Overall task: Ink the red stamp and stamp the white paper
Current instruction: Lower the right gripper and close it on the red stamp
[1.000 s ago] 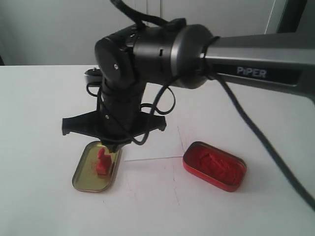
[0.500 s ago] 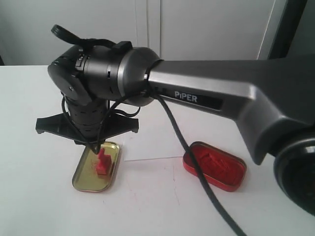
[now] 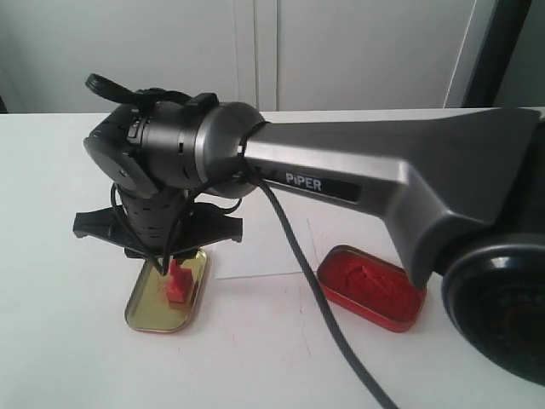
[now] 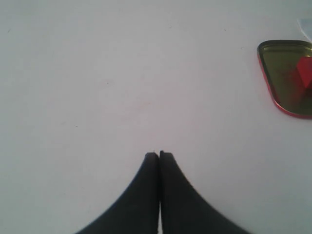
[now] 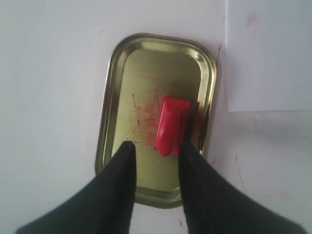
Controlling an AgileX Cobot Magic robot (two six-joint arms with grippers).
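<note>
The red stamp (image 5: 170, 124) stands in the gold-coloured tin lid (image 5: 111, 97), whose floor is smeared with red ink. My right gripper (image 5: 156, 146) hangs open just above the lid. The stamp sits a little beyond its fingertips, close to one of them and not gripped. In the exterior view the right gripper (image 3: 168, 260) hovers over the red stamp (image 3: 176, 281) at the left. The white paper (image 5: 268, 53) lies flat beside the lid. My left gripper (image 4: 159, 154) is shut and empty over bare tabletop, away from the lid (image 4: 282, 73).
An open red tin of ink paste (image 3: 372, 285) sits on the white table to the right of the paper (image 3: 264, 251). The right arm's thick body and cable (image 3: 315, 290) stretch across the middle of the exterior view. Faint red smudges mark the table near the lid.
The right arm has swung left and come down closer over the gold lid. The stamp, the lid and the ink tin have not moved.
</note>
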